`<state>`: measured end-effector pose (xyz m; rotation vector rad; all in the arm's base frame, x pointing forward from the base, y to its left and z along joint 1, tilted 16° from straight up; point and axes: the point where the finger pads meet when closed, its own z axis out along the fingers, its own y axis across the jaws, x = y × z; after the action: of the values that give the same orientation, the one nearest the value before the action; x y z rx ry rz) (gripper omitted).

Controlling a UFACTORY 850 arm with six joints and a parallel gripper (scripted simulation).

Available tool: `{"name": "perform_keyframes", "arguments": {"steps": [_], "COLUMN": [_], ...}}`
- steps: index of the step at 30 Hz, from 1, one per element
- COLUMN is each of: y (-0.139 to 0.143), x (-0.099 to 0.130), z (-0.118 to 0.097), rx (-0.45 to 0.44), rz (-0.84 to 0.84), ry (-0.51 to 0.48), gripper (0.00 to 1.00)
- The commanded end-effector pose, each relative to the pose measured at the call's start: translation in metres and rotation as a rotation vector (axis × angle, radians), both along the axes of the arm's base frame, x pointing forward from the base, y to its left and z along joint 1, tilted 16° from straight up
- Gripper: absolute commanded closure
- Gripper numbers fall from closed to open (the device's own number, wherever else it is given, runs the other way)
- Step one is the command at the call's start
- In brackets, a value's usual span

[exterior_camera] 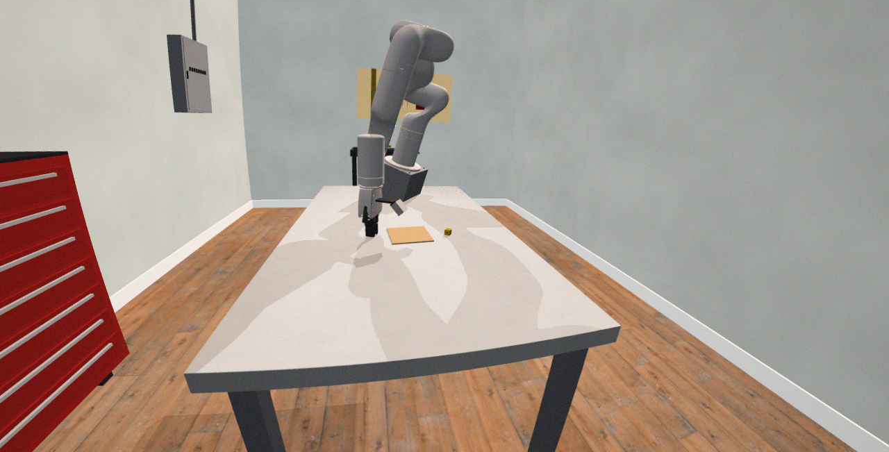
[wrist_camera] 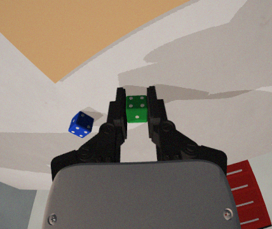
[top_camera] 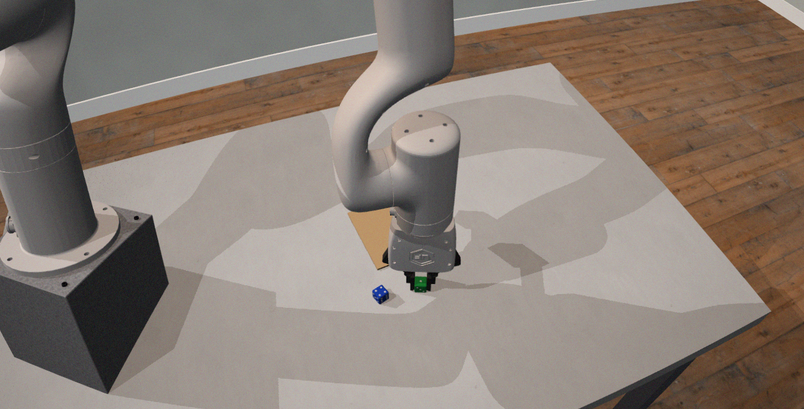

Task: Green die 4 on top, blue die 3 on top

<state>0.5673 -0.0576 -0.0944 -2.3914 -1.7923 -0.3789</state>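
My gripper [top_camera: 420, 287] [exterior_camera: 371, 234] [wrist_camera: 136, 98] points down and is shut on the green die [top_camera: 420, 284] [wrist_camera: 136, 109], at table level off the mat. The green die shows 1 on top and 4 on the side towards the mat. The blue die [top_camera: 380, 294] [wrist_camera: 81, 124] lies on the table beside the gripper, off the mat, with 4 on top and a 2 on one side. The yellow die [exterior_camera: 447, 231] lies beyond the mat's other side; its top number is too small to read. The tan mat [top_camera: 368, 232] [exterior_camera: 409, 235] [wrist_camera: 56, 35] lies flat, partly hidden by the arm in the top view.
The robot's dark base block [top_camera: 84, 316] [exterior_camera: 414, 185] stands on the table [top_camera: 348, 350] [exterior_camera: 497, 325]. A red drawer cabinet [exterior_camera: 49, 275] [wrist_camera: 253, 197] stands on the floor beside the table. Shadows of the arm cross the table top.
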Motion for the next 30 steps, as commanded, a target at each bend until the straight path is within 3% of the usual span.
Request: {"name": "perform_keyframes", "arguments": {"steps": [1, 5, 14, 21, 30], "y": [-0.001, -0.006, -0.022, -0.025, -0.025], "x": [0.0, -0.002, -0.01, -0.011, -0.011], "z": [0.004, 0.021, 0.082, 0.096, 0.096], "rx": [0.0, 0.0, 0.0, 0.0, -0.001], "rz": [0.0, 0.0, 0.0, 0.0, 0.001], "ry": [-0.002, -0.002, -0.002, -0.002, -0.002], "gripper": [0.85, 0.85, 0.85, 0.85, 0.85]}}
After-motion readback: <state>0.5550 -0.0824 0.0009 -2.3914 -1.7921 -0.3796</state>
